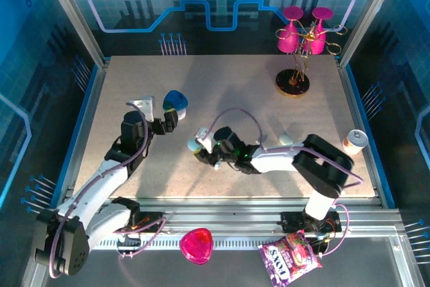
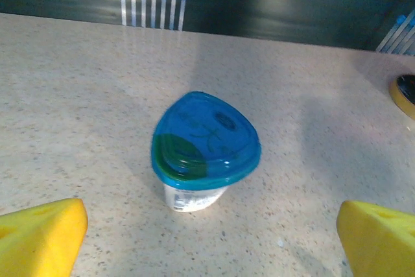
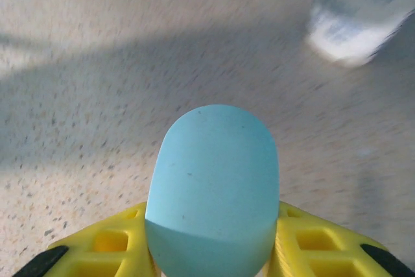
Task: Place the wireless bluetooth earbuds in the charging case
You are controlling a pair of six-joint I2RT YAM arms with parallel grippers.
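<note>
Holding the pale-blue charging case (image 3: 211,173) squarely is what this step calls for. The right gripper (image 1: 200,146) has its yellow fingers (image 3: 110,244) narrowed against both flanks of the case, near the middle of the tabletop (image 1: 222,78). I judge the grip should be firm and level, because the smooth pebble shape could squirt out. The left gripper (image 1: 168,120) hangs with its fingers wide and nothing between them, facing a blue-lidded tub (image 2: 206,141) toward the left edge. A small whitish piece (image 1: 287,139) beside the right forearm may be an earbud; I cannot tell. A can (image 1: 354,142) at the right edge and a stand of pink glasses (image 1: 300,45) at the far right corner are both well apart from the work.
</note>
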